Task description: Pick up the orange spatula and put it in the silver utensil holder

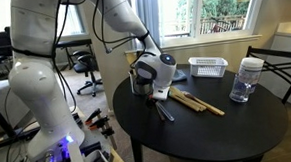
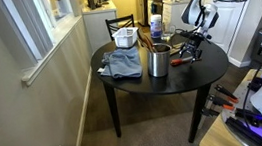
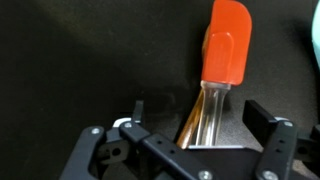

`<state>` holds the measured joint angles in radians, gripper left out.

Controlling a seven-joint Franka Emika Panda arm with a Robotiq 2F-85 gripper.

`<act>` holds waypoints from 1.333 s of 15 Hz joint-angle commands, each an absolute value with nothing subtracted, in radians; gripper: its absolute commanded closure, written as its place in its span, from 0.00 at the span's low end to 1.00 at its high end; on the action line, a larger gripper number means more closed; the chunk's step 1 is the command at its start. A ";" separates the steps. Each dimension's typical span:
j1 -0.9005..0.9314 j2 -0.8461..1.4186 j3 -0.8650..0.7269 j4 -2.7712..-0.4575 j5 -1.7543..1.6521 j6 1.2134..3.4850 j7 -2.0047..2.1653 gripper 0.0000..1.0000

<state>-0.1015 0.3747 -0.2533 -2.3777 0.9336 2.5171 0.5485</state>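
The orange spatula (image 3: 227,40) lies flat on the black table, with its orange head away from me and its clear shiny handle (image 3: 205,112) running back between my fingers. My gripper (image 3: 200,120) is open and low over the table. Its two fingers stand either side of the handle with gaps, not touching it. In an exterior view the gripper (image 2: 192,47) hangs over the side of the table near me, with the spatula (image 2: 179,62) under it. The silver utensil holder (image 2: 158,62) stands upright near the table's edge, a short way from the gripper. The gripper also shows in an exterior view (image 1: 158,87).
The round black table (image 1: 218,132) carries wooden utensils (image 1: 199,102), a white mesh basket (image 1: 209,66), a white-lidded jar (image 1: 248,79) and a grey cloth (image 2: 122,64). A chair (image 1: 280,69) stands beside the table.
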 commanded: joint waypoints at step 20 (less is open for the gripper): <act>-0.121 0.374 -0.248 -2.368 0.911 2.501 0.599 0.64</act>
<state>-0.1031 0.3750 -0.2556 -2.3740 0.9336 2.5162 0.5659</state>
